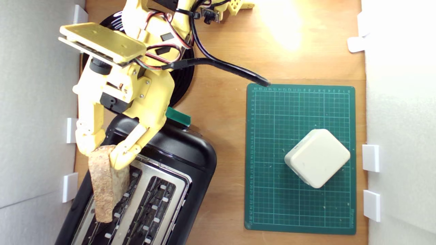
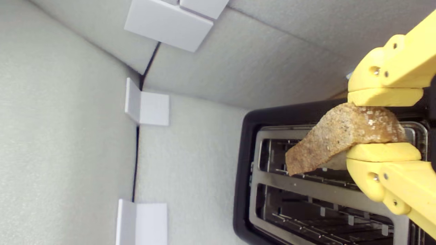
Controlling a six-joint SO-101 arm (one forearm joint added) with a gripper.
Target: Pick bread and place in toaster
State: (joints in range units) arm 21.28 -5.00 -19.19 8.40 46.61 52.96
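Observation:
The bread [image 1: 106,185], a brown-crusted wedge, hangs from my yellow gripper [image 1: 102,153], which is shut on its upper end. It dangles over the slot of the glossy black toaster [image 1: 190,160] nearest the exterior view's left, its lower tip at about slot level. In the wrist view the bread [image 2: 337,137] is pinched between the two yellow fingers [image 2: 383,152], above the silver top and wire-lined slots of the toaster [image 2: 243,177]. A green lever knob [image 1: 177,116] sticks out beside the arm.
A round black plate [image 1: 182,80] lies behind the arm. A green cutting mat [image 1: 269,143] on the exterior view's right carries a cream rounded square block [image 1: 317,157]. White foam walls with white brackets [image 1: 70,186] stand close beside the toaster. A black cable [image 1: 221,64] crosses the wooden table.

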